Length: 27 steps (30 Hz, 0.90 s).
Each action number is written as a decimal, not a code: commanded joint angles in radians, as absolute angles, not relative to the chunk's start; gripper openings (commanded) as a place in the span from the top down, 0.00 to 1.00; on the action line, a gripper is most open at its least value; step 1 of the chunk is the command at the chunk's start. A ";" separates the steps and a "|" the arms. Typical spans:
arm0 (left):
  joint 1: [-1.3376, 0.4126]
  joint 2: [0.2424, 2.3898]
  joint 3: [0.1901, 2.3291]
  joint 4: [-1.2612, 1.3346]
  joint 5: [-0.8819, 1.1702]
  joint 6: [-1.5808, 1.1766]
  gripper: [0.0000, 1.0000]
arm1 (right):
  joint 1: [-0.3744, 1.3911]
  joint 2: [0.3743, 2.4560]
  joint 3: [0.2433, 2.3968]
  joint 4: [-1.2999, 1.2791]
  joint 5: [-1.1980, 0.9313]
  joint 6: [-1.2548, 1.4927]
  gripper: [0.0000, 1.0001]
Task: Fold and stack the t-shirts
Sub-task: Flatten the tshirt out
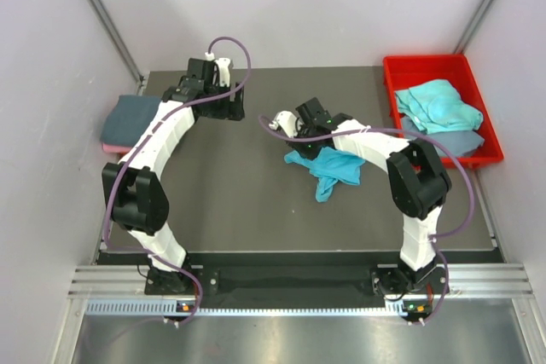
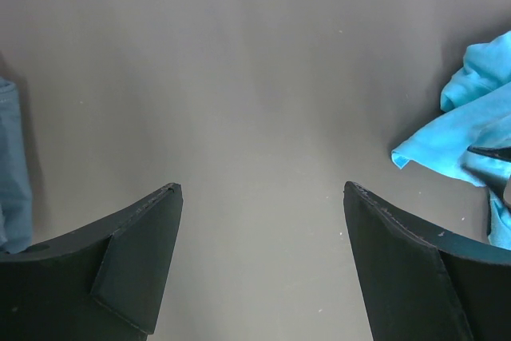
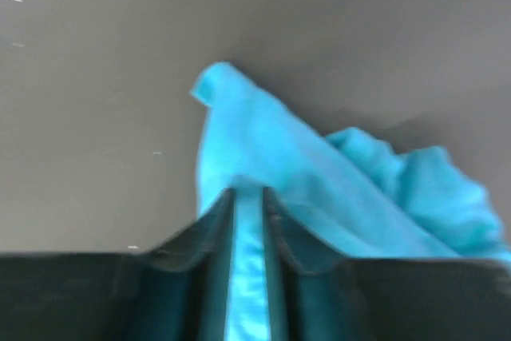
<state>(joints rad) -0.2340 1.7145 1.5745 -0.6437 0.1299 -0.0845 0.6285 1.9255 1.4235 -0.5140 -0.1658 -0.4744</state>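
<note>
A crumpled turquoise t-shirt (image 1: 329, 168) lies in the middle of the table, under the right arm. My right gripper (image 1: 300, 144) is at its left end. In the right wrist view the right gripper (image 3: 249, 191) is nearly shut just over the turquoise t-shirt (image 3: 319, 173). My left gripper (image 1: 229, 108) hangs over bare table at the back left. In its wrist view the left gripper (image 2: 262, 189) is open and empty, with the turquoise t-shirt (image 2: 471, 133) at its far right. A folded slate blue-grey t-shirt (image 1: 132, 118) lies on a pink one (image 1: 115, 148) at the left edge.
A red plastic bin (image 1: 392, 83) stands at the back right, holding a crumpled turquoise shirt (image 1: 437, 104) over a blue-grey one (image 1: 461, 141). White walls close in the table on three sides. The blue-grey stack's edge shows in the left wrist view (image 2: 9, 173).
</note>
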 commanded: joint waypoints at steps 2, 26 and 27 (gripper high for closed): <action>-0.230 1.695 1.611 -0.617 0.143 -0.101 0.13 | 0.643 1.916 1.462 -0.465 -0.032 -0.503 0.93; -0.230 1.704 1.629 -0.614 0.138 -0.101 0.13 | 0.712 2.005 1.488 -0.477 -0.126 -0.483 0.62; -0.230 1.703 1.629 -0.615 0.138 -0.101 0.13 | 0.713 2.014 1.493 -0.465 -0.097 -0.483 0.63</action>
